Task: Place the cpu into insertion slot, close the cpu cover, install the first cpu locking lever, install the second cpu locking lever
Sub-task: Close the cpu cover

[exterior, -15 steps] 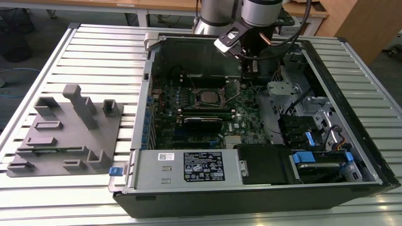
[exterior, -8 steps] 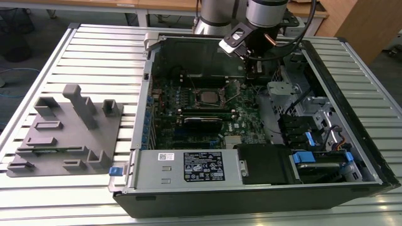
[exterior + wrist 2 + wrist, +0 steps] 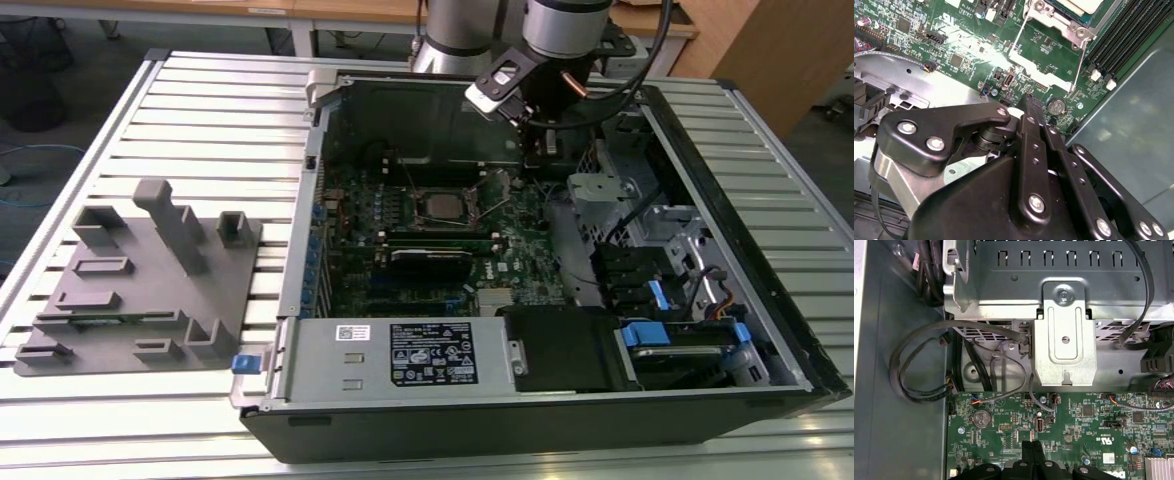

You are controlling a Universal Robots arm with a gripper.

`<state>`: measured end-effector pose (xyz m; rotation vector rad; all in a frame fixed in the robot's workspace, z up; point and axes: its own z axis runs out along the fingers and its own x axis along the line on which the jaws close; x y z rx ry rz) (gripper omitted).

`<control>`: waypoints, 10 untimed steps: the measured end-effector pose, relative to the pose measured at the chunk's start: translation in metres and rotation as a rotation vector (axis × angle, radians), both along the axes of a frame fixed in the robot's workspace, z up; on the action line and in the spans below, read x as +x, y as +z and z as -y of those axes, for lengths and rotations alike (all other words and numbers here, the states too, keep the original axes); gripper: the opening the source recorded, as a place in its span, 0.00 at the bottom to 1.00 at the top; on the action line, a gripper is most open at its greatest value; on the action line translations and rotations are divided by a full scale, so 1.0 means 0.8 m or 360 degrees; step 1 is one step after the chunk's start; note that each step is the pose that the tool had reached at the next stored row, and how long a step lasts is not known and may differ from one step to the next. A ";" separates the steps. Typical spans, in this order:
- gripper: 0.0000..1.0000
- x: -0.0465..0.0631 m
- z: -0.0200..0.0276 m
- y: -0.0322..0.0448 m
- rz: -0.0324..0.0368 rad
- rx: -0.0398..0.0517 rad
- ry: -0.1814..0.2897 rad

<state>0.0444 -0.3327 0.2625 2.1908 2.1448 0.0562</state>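
The cpu is sitting in the insertion slot around the middle of the green board, silvery top facing up. In the second wrist view one corner of it peeks in, with two thin wire levers sticking out from the slot over the board. The cover is open, not clamped down over it.

The gripper isn't on any of that. It hangs over the board's edge on the exterior view's right, well apart from the slot and close to the case's far wall. In both wrist views the claw is pinched shut with nothing between the fingers, tips just above the board near the coin battery. A folded metal bracket and some loose black cables sit just past that board edge.

The whole open computer case lies on a slatted metal table, with a grey fixture tray beside it on the exterior view's left.
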 end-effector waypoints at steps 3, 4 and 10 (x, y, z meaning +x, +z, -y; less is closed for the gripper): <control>0.11 0.000 0.0000 -0.0002 -0.0005 0.0000 0.0000; 0.11 0.000 0.0000 -0.0002 -0.0008 0.0000 0.0000; 0.11 0.000 0.0000 -0.0005 -0.0033 0.0000 0.0000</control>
